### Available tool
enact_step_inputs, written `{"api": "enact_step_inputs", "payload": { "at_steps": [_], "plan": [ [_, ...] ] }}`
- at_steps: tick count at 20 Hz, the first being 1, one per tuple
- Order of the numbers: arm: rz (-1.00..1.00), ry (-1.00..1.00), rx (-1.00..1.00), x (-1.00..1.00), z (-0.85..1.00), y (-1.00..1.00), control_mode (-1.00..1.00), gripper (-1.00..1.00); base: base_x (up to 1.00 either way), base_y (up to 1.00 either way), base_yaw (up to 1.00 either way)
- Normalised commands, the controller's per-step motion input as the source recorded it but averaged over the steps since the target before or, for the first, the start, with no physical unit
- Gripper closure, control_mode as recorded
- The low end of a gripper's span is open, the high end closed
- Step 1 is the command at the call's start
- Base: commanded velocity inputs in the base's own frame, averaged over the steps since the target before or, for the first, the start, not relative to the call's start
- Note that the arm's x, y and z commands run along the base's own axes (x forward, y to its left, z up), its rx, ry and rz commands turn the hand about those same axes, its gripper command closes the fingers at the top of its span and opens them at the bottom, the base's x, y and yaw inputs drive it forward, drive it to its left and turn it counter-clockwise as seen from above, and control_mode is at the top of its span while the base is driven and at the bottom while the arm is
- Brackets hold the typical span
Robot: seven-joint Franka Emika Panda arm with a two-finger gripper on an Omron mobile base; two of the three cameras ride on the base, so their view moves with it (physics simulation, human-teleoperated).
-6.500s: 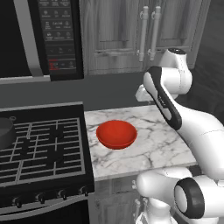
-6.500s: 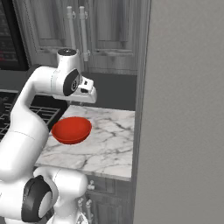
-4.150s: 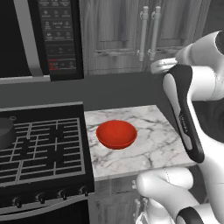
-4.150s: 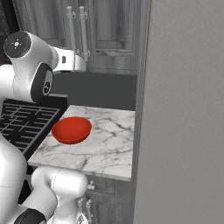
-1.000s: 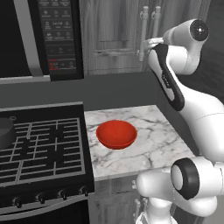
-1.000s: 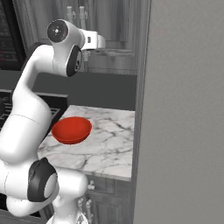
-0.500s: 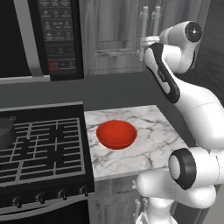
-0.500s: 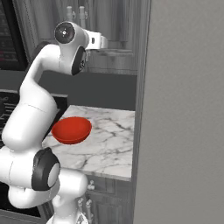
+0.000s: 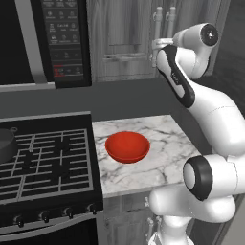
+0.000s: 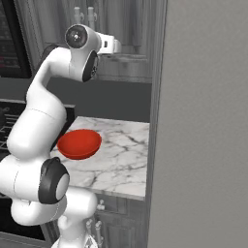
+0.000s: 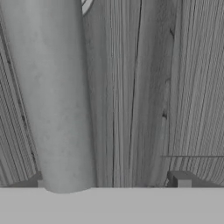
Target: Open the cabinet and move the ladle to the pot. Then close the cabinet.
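Observation:
The grey wood-grain cabinet point(image 9: 125, 38) hangs on the back wall with both doors shut. My gripper point(image 9: 157, 45) is raised against the right door's silvery bar handle point(image 9: 158, 21), also seen from the other side as the gripper point(image 10: 116, 47). In the hand view the handle point(image 11: 52, 96) stands very close as a thick bar on the left. It lies between my spread fingertips point(image 11: 180, 180), near the left one; the gripper point(image 11: 109, 181) is open. The dark pot point(image 9: 5, 144) sits on the stove at far left. The ladle is out of view.
A red bowl point(image 9: 127, 146) rests on the marble counter point(image 9: 167, 143) below my arm. The black microwave point(image 9: 48, 38) hangs left of the cabinet, above the stove point(image 9: 48, 162). A tall grey panel point(image 10: 203, 121) walls off the right side.
The hand has crept slightly left, closer onto the right door's handle. The cabinet doors have stayed shut and the bowl has not moved.

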Motion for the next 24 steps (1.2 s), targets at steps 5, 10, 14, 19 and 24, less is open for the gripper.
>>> {"api": "enact_step_inputs", "payload": {
  "at_steps": [5,10,14,19,24],
  "plan": [
    [0.00,0.00,0.00,0.40,0.00,0.00,-1.00,-1.00,0.00,0.00,0.00],
    [0.00,0.00,0.00,0.45,-0.10,0.00,-1.00,-1.00,0.00,0.00,0.00],
    [0.00,0.00,0.00,0.69,-0.33,0.01,-1.00,-1.00,0.00,0.00,0.00],
    [0.00,0.00,0.00,0.99,-0.48,0.05,-1.00,-1.00,0.00,0.00,0.00],
    [0.00,0.00,0.00,0.97,-0.53,0.15,-1.00,1.00,0.00,0.00,0.00]
  ]
}}
